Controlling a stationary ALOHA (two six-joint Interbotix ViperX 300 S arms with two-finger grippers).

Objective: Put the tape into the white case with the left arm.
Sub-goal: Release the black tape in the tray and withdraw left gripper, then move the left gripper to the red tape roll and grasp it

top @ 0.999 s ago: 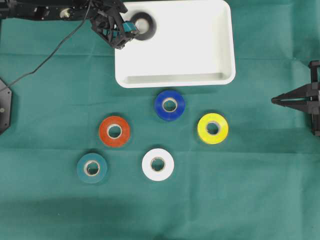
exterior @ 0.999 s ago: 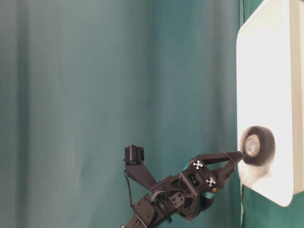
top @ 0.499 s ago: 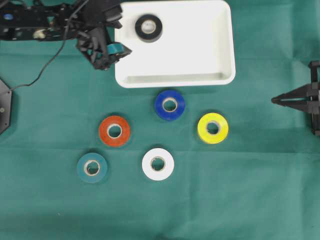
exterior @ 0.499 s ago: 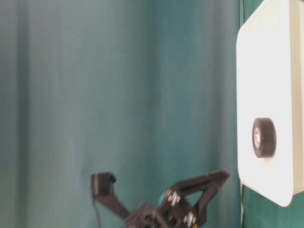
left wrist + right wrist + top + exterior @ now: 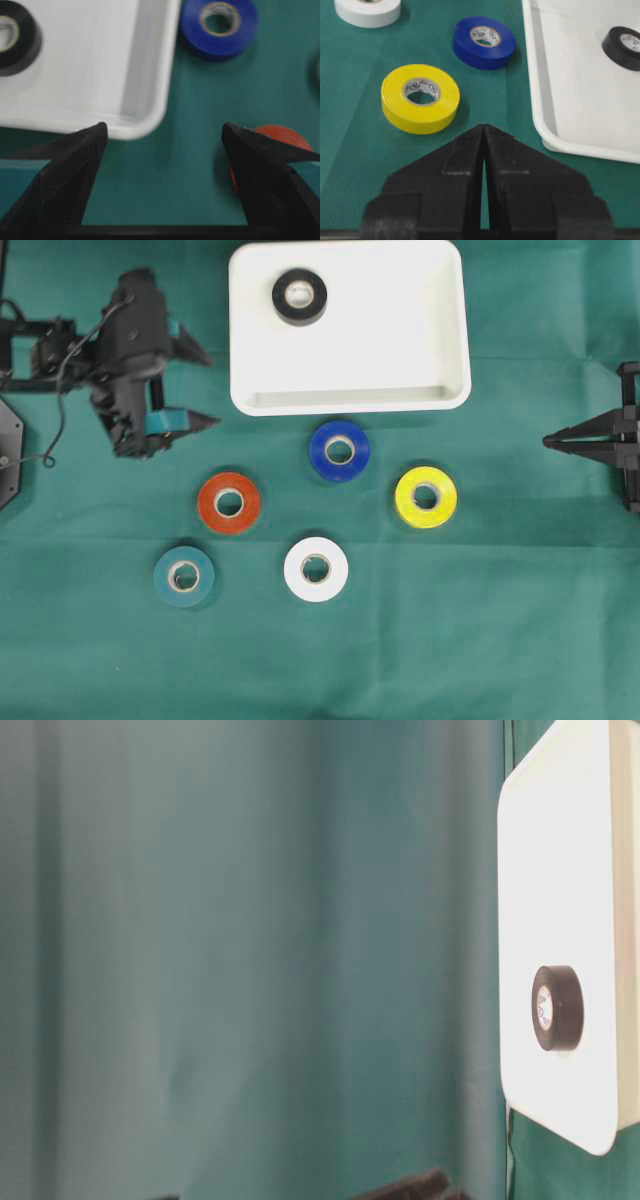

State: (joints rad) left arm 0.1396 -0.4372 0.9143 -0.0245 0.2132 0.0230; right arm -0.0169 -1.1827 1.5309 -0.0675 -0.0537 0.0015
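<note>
Five tape rolls lie loose on the counter, the orange roll point(image 5: 229, 502) nearest the left pincer point(image 5: 200, 383).
Its jaws gape wide, holding nothing; the black tape point(image 5: 299, 296) already lies flat inside the white case point(image 5: 455, 340); the right pincer point(image 5: 484, 131) stays pressed closed, far right.

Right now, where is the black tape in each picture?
Overhead: black tape upper middle, inside the white case.
Table-level: right edge, on the case.
Left wrist: top left corner, in the case.
Right wrist: top right, in the case.
Shared landmark: the white case.
</note>
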